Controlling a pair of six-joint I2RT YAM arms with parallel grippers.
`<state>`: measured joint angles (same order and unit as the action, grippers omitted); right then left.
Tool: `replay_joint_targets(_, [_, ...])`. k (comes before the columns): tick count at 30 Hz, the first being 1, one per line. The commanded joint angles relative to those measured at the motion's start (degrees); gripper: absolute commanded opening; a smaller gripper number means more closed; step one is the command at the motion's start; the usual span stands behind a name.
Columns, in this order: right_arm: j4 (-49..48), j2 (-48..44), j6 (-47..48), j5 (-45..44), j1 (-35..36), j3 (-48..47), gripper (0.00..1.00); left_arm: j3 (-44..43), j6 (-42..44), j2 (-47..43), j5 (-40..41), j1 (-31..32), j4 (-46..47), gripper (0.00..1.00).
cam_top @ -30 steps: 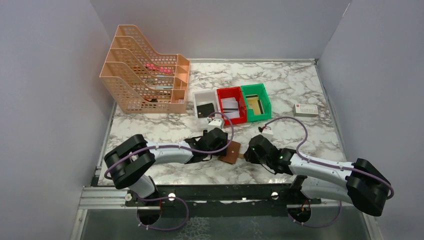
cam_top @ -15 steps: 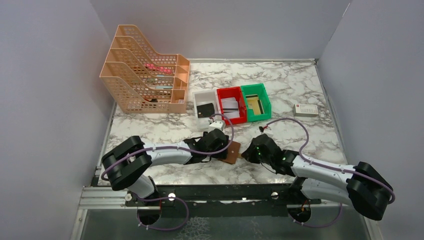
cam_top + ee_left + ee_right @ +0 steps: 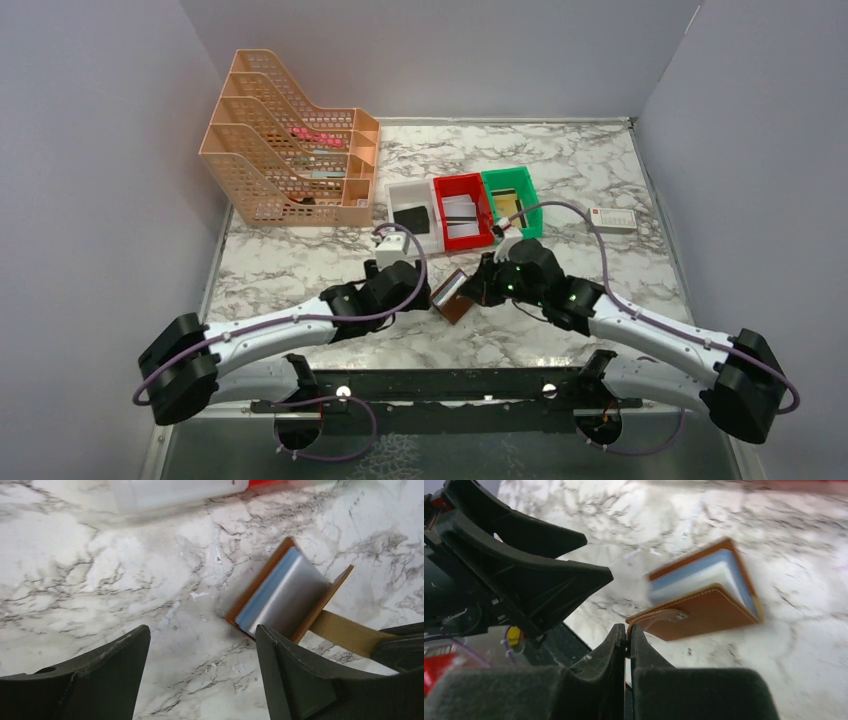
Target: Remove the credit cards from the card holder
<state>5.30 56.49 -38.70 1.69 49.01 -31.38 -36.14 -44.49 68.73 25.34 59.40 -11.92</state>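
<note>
Pinches the holder's (image 3: 452, 297) tan tab (image 3: 345, 632) with the right claw (image 3: 628, 628), jaws pressed flat together on the strap and nothing else between them.

Finds the holder near the front edge of the counter (image 3: 600, 160), about mid-width, between the two claws. Shows it tilted, brown covers spread part-way and pale blue sleeves (image 3: 264, 592) fanned inside. Shows a grey face (image 3: 296, 600) in the foremost sleeve; card or bare plastic, cannot tell. Cannot tell either whether the lower edge rests on the marble or hangs just above it.

Holds the left claw (image 3: 202, 630) wide, with only marble between its fingers. Sets it just left of the holder, apart from it, open side facing the sleeves.

Finds cards (image 3: 460, 212) in three bins toward the back of the counter, well apart from the holder:
- a black one (image 3: 411, 218) in the white bin (image 3: 391, 203)
- white ones with dark stripes in the red bin (image 3: 470, 243)
- a gold one (image 3: 508, 205) in the green bin (image 3: 536, 205)

Places the bins side by side and touching, white on the left, green on the right.

Puts an orange rack (image 3: 290, 150) at the back-left corner and a white box (image 3: 612, 220) near the right edge, beside the green bin but apart from it.
</note>
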Motion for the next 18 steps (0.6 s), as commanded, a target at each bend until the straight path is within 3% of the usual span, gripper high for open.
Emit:
replay_joint_targets(1, [-3.6, 8.1, 5.4, 15.3, -0.1, -6.5, 0.08, 4.0, -5.0, -10.5, 7.7, 0.3, -5.2, 0.82])
replay_joint_targets(6, [-6.4, 15.9, 6.1, 21.6, -0.1, -10.2, 0.08, 7.3, -5.7, -20.4, 7.8, 0.3, -6.8, 0.84])
replay_joint_targets(11, [-10.6, 16.9, 6.9, 29.5, -0.1, -9.7, 0.07, 9.0, -6.7, -23.5, 7.5, 0.3, -7.9, 0.84])
replay_joint_targets(14, [-8.8, 12.3, 8.0, 23.3, -0.1, -7.3, 0.07, 8.8, -7.0, -22.1, 7.0, 0.3, -7.9, 0.84])
replay_joint_targets(18, [-3.2, 6.3, 6.8, 5.9, -0.1, -1.9, 0.08, 7.6, -6.2, -18.8, 5.6, 0.3, -6.6, 0.84])
